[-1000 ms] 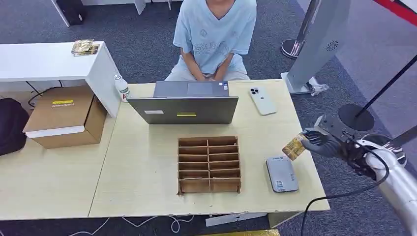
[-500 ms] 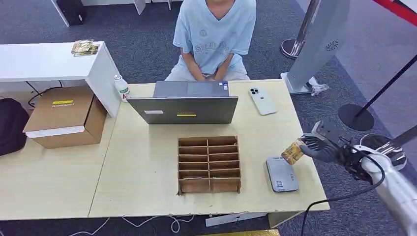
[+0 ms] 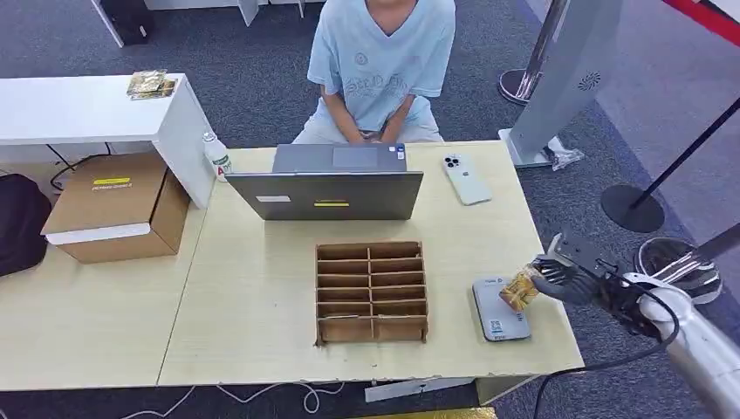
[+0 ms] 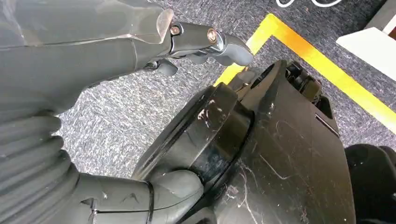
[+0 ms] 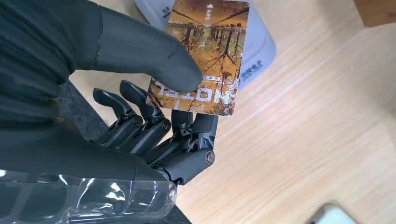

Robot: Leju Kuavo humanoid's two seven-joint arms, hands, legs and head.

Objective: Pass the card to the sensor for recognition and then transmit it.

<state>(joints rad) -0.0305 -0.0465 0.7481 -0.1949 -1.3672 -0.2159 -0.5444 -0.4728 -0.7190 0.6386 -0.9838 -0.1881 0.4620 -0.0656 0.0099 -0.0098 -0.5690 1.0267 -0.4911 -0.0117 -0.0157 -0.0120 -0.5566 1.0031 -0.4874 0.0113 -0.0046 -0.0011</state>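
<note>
Right hand (image 3: pixel 563 278) pinches card (image 3: pixel 518 289) between thumb and fingers — card held over right edge of grey sensor (image 3: pixel 498 308) on desk (image 3: pixel 253 305). Left hand (image 4: pixel 140 51) hangs over carpet, fingers apart, holding nothing. Farther: cardboard divider tray (image 3: pixel 371 292), laptop (image 3: pixel 327 185), phone (image 3: pixel 464 179), seated person (image 3: pixel 377 65).

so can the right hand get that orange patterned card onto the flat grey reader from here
Probably yes. The right hand pinches the orange patterned card just over the flat grey reader's near edge, and nothing lies between them on the pale wooden table.
</note>
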